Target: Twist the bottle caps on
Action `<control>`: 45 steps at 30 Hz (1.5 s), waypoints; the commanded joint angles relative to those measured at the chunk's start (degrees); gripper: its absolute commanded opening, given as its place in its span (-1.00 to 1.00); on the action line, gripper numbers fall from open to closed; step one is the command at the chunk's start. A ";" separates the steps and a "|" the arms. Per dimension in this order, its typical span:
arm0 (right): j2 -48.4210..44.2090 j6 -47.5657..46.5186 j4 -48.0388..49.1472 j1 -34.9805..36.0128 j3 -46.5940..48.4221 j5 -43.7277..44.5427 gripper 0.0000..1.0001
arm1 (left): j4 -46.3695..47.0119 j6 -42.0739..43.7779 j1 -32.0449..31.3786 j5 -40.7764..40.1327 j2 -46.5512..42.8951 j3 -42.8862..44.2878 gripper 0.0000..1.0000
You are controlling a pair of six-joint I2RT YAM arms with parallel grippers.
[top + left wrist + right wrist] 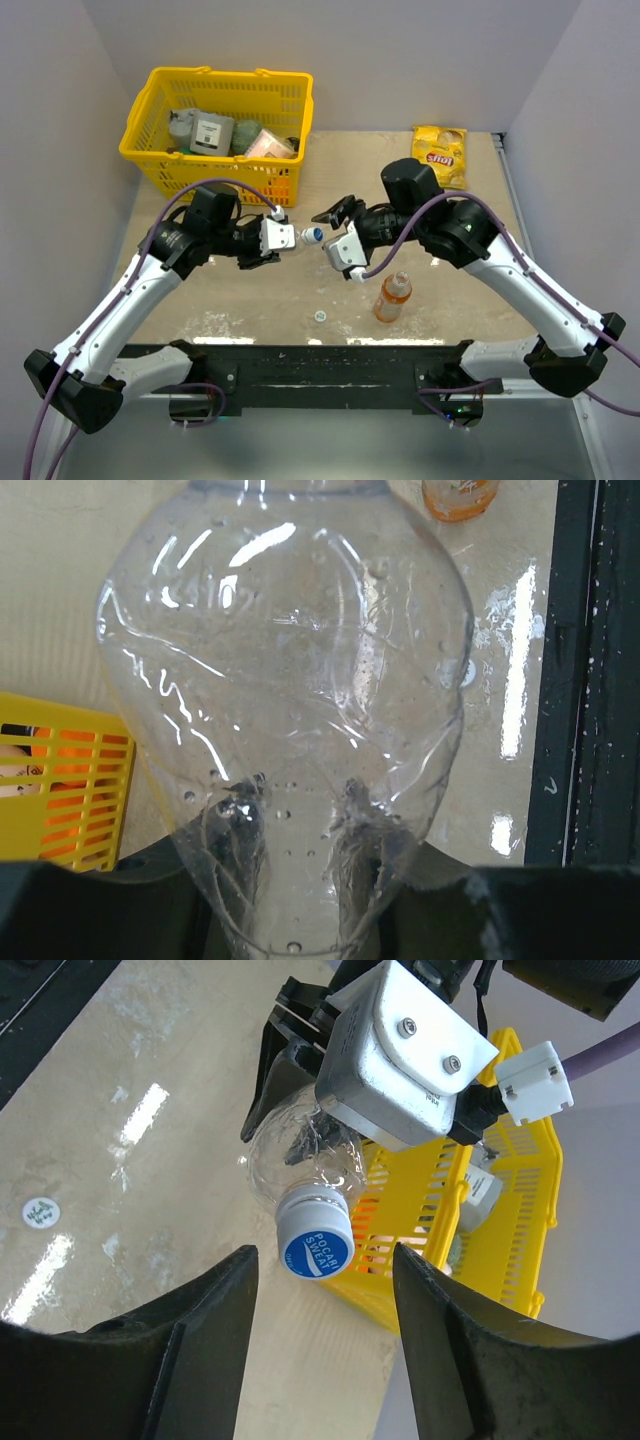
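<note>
The blue cap (316,1245) sat on the neck of the clear bottle (290,710). Your left hand (283,238) was clamped on that bottle, holding it tilted above the bench (250,300) with the neck up towards the right arm. Your right hand (322,1265) faced the cap end-on, its fingers apart, one on each side and neither touching it.

The views did not show whether that cap was screwed tight or only started on the thread. I would count it as the step in hand, with a grip and some turns probably left.

The white cap (320,316) lay loose on the bench near the front edge. It was to the left of the orange bottle (393,297), which stood upright; I could not tell whether that bottle was capped. No third bottle or second blue cap showed.

So at best one bottle was done, and you had at least one cap to fit. The basket (160,165) stood at the back left.
</note>
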 commanded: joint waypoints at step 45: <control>23.33 101.96 32.33 -11.66 12.83 -22.84 -1.00 | 114.07 69.83 -16.61 -51.21 -6.74 -52.03 -1.00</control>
